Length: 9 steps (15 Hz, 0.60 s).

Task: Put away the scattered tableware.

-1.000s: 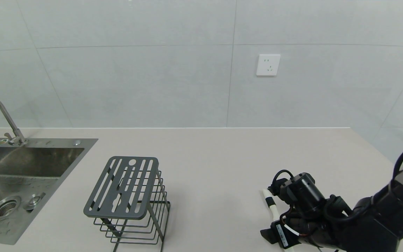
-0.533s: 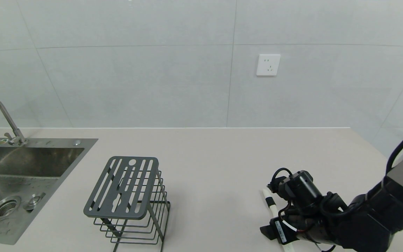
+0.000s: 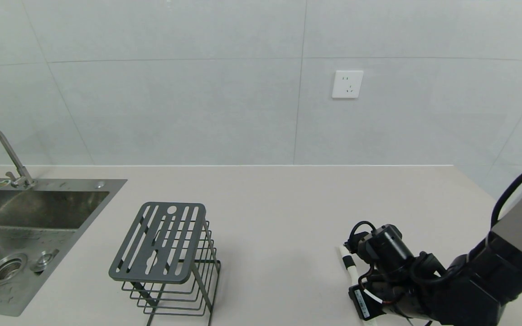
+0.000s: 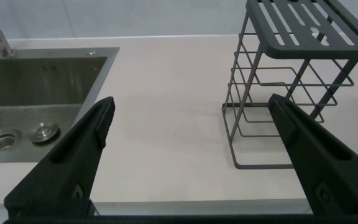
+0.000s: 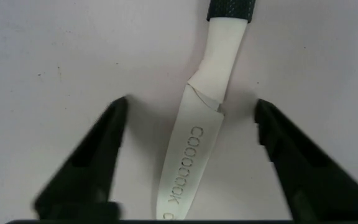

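Note:
A white knife [image 3: 350,266] with a black band on its handle lies flat on the counter at the right. My right gripper [image 3: 366,306] hangs low over it, near the counter's front edge. In the right wrist view the white blade [image 5: 197,143] lies between the two dark fingers of the right gripper [image 5: 191,165], which stand open on either side without touching it. A dark slotted knife rack [image 3: 161,253] stands at the centre left. My left gripper [image 4: 191,109] is open and holds nothing, with the rack [image 4: 303,37] ahead of it.
A steel sink [image 3: 16,226] with a faucet [image 3: 2,149] takes up the counter's left end; its basin [image 4: 36,81] also appears in the left wrist view. A wall socket [image 3: 347,83] sits on the tiled wall. Bare counter lies between rack and knife.
My right arm has shifted slightly lower and nearer the front edge over the knife. The knife and the rack have stayed in place.

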Available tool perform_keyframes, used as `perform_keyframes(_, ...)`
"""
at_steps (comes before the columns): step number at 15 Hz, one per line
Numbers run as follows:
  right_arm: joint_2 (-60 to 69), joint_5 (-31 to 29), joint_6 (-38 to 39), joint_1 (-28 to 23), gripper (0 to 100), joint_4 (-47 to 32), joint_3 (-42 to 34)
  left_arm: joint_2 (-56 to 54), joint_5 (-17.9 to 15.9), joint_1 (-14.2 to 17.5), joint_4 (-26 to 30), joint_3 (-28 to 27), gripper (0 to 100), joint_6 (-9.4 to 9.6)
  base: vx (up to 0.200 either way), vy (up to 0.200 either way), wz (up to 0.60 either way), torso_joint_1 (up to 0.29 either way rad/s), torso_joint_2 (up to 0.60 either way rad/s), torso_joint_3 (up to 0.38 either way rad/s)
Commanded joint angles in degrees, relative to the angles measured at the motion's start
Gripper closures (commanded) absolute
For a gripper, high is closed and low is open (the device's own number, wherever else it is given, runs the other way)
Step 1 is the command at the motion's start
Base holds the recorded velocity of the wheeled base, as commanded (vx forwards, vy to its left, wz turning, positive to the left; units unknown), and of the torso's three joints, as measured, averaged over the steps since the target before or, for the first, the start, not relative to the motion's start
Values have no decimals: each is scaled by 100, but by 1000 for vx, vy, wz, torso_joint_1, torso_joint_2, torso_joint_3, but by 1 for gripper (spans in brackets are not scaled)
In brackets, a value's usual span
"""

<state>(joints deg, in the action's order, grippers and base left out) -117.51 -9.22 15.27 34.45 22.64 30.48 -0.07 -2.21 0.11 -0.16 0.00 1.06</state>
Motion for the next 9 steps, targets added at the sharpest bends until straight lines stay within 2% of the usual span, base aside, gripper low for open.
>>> perform_keyframes(1,-27,8,11,0,100,-40,-33,7,1,7,-2,0,0,-1,0,0,0,0,0,0)
perform_keyframes(5,17,-1,11,9,100,-31,37,7,1,-2,-2,0,0,-1,0,0,0,0,0,0)
perform_keyframes(9,421,-1,-16,18,100,408,29,7,1,-2,-2,0,0,-1,0,0,0,0,0,0)
